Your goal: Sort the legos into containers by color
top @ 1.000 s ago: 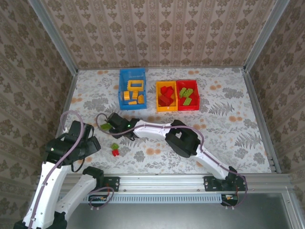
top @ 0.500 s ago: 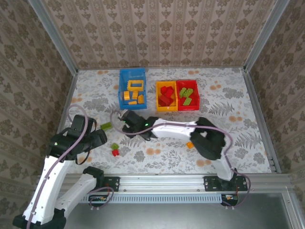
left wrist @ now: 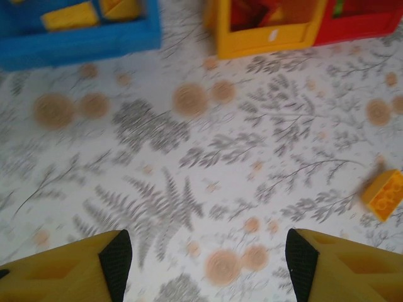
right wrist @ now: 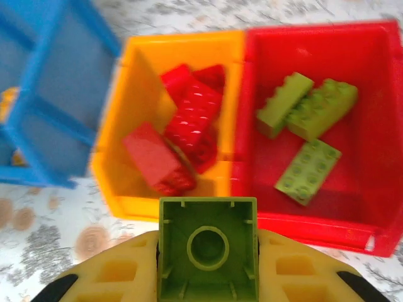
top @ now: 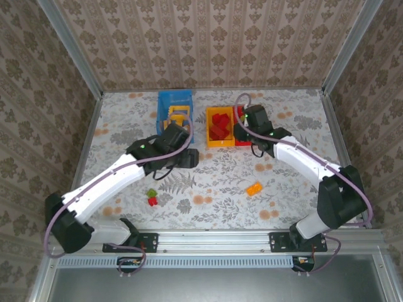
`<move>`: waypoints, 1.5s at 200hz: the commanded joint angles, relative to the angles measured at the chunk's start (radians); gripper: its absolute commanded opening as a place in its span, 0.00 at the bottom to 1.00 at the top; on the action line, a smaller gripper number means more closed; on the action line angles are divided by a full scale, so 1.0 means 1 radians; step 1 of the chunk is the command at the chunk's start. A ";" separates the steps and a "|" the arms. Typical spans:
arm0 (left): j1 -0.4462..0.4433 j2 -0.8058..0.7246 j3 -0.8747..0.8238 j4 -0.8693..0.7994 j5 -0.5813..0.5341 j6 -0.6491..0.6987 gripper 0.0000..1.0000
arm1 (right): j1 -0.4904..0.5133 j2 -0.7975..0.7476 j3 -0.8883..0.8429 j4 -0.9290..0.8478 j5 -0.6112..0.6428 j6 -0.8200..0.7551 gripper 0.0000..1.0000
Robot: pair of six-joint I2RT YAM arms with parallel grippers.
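Nearest the bases, on the flowered table (top: 302,157): a loose green brick (top: 151,192) just beside a loose red brick (top: 152,201), too small to tell whether touching. Off to the right and well apart, a lone orange brick (top: 254,188). All three lay unsorted.

Farther out, the left gripper (left wrist: 208,255): jaws stood wide apart with nothing between. Hung over bare cloth, short of the blue bin (left wrist: 75,44).

Farther again, the right gripper (right wrist: 208,280): pinched narrow on a lime brick (right wrist: 208,242), hollow underside toward the wrist camera. Carried it at the near wall of the bins, about where the yellow bin (right wrist: 182,41) met the red bin (right wrist: 315,223). Not yet clearly over either.

Beyond the brick, in the wrist view: red bricks (right wrist: 182,126) piled in the yellow bin, green bricks (right wrist: 308,107) lying in the red bin, the blue bin off to the left.

Judged as the step in hand: delivering the lime brick to the red bin, among its own colour. Best done by moving on past the near wall and a little right, well clear of the shared wall. Lower before opening, so as to drop short and not bounce out. Main risk if let go from here: a fall into the yellow bin among the reds, or onto the rim. Next likely pick for the free arm: the orange brick, bound for the blue bin.
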 commanded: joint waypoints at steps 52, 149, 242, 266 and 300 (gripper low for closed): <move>-0.063 0.195 0.096 0.156 0.134 0.220 0.68 | -0.170 0.322 0.256 -0.190 -0.201 0.084 0.21; -0.238 0.429 0.193 0.170 0.206 0.418 0.74 | -0.193 0.241 0.263 -0.222 -0.244 0.039 0.60; -0.388 0.732 0.425 0.159 0.198 0.543 0.81 | -0.299 -0.207 0.146 -0.477 -0.111 0.116 0.73; -0.403 0.820 0.492 0.130 0.193 0.560 0.82 | -0.305 -0.302 0.095 -0.521 -0.103 0.174 0.76; -0.410 0.936 0.591 0.079 0.126 0.555 0.83 | -0.306 -0.363 0.066 -0.540 -0.100 0.185 0.77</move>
